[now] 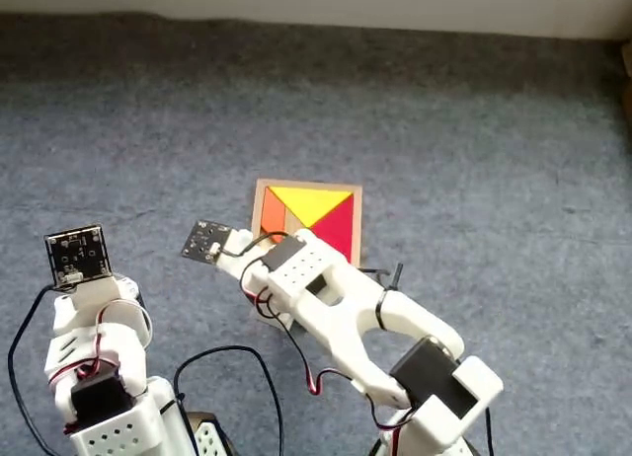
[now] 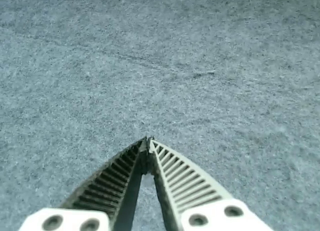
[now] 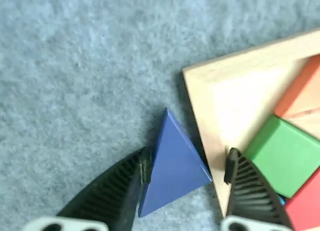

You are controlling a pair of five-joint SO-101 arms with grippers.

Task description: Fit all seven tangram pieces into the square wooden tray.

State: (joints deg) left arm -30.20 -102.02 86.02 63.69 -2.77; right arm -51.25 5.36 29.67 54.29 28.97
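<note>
The square wooden tray (image 1: 260, 201) lies mid-table with a yellow (image 1: 308, 203), a red (image 1: 339, 229) and an orange piece (image 1: 274, 219) in it. My right arm (image 1: 326, 298) stretches over its near left corner. In the right wrist view a blue triangle (image 3: 172, 163) lies flat on the carpet just outside the tray's rim (image 3: 200, 76). My right gripper (image 3: 188, 165) is open and straddles the triangle: one finger (image 3: 125, 186) touches its edge, the other (image 3: 245, 186) stands over the tray rim. Green (image 3: 287, 151), orange (image 3: 302, 91) and red pieces (image 3: 305, 206) sit inside. My left gripper (image 2: 147, 141) is shut over bare carpet.
Grey carpet (image 1: 474, 130) covers the whole table. My left arm (image 1: 89, 328) stands at the near left, well away from the tray. Cables (image 1: 247, 357) loop between the two arm bases. Part of the tray's floor (image 3: 240, 101) is bare near the corner.
</note>
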